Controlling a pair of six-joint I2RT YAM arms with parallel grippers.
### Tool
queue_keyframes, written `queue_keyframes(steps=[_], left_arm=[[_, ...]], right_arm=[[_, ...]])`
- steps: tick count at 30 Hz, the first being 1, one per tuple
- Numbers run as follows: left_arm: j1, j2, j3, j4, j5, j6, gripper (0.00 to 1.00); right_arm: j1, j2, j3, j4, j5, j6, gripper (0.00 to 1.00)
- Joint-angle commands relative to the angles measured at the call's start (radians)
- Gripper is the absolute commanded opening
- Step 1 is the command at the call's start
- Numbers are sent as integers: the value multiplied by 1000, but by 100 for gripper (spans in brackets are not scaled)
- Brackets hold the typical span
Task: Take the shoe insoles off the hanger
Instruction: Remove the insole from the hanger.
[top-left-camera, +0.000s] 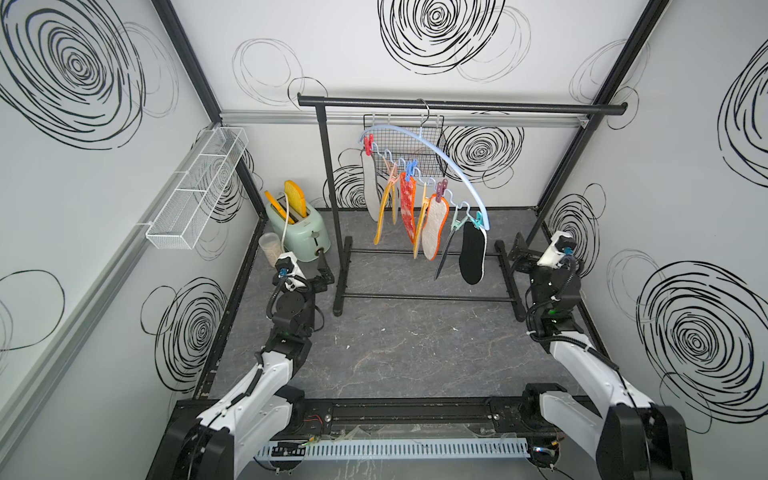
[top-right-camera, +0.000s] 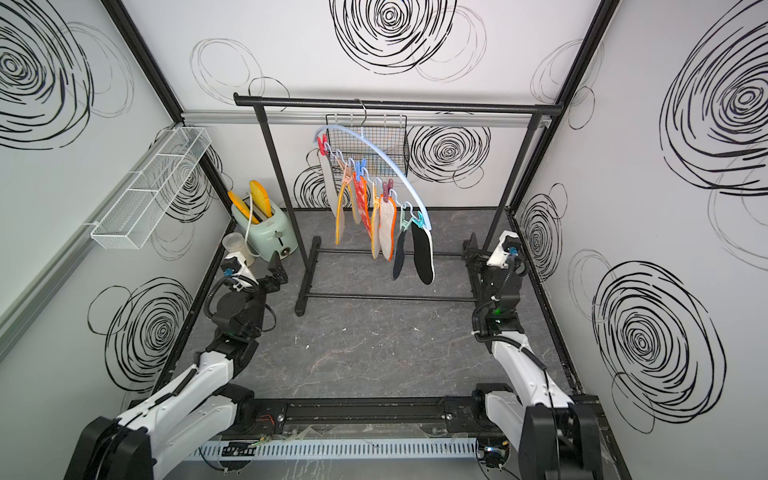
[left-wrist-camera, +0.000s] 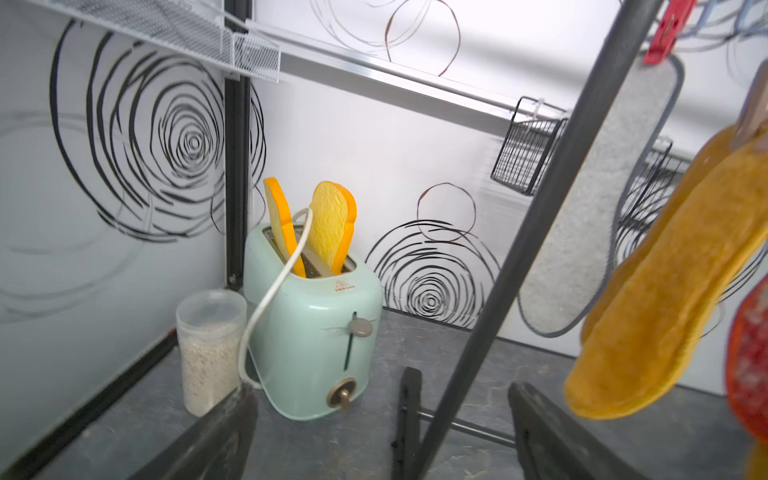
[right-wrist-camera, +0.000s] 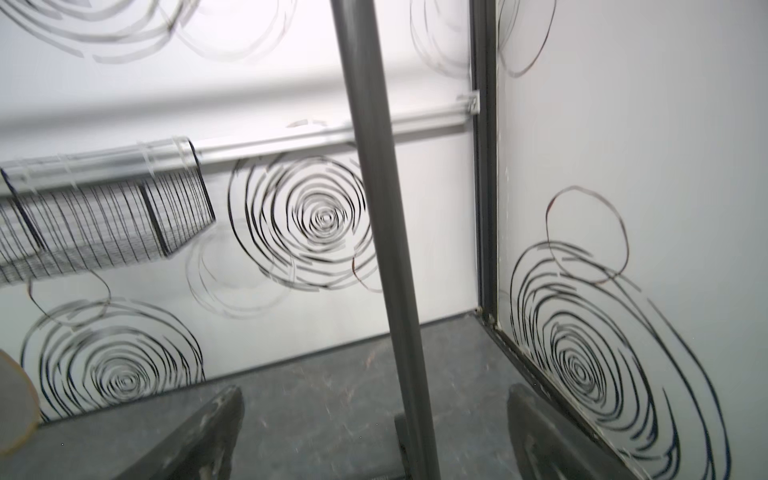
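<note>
**Both grippers spread wide and empty; every insole hangs on the hanger**

Your left gripper (top-left-camera: 323, 272) sits low on the left, jaws parted with nothing in them. The garment rail (top-left-camera: 457, 106) crowds it: the left upright and its foot stand just beside it, and in the left wrist view that post cuts across close in front. Beyond, the toaster (top-left-camera: 300, 232) and a jar (top-left-camera: 269, 246) fill the back left corner, with a white mesh shelf (top-left-camera: 195, 187) on the left wall above. Your right gripper (top-left-camera: 519, 250) is likewise spread and empty, between the rail's right foot and the right wall. Your open room is the grey floor (top-left-camera: 395, 349) between the two arms, in front of the rail's base.

The hanger (top-left-camera: 441, 152) hangs by its metal hook from the rail's top bar, in front of a wire basket (top-left-camera: 405, 143) on the back wall. It is turned slantwise, one end far and left, the other nearer and right. The shoe insoles (top-left-camera: 434, 226) dangle in a row from coloured pegs on its wavy lower bar, clear of the floor: a grey felt one at the far end, orange-yellow ones, a mottled red one, a white orange-edged one, a dark one seen edge-on, and the black insole (top-left-camera: 473, 253) at the near end
</note>
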Motion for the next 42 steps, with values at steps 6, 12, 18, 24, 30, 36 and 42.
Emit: queue_keyframes(steps=[6,12,18,24,30,36,42], left_arm=[[-92,-156,190,-495,305,-293,99],[-193,-159,325,-787,526,-238,99],[-309,-234,303,-885,516,-216,99],[-385,-302,288,-934,424,-223,99],[-438,-308,269,-928,378,-235,99],[-454,-311,272,-939,333,-235,99],[-470,-318,274,-962,291,-239,99]], right_arm=[[-2,-291,90,-442,-133,167,94],[32,-365,276,-668,-297,168,86],[64,-286,572,-919,-463,95,85],[157,-150,836,-1148,-581,-44,83],[309,17,1007,-1347,-552,-181,79],[563,108,1033,-1396,-299,-248,84],[712,163,1033,-1373,-44,-280,88]])
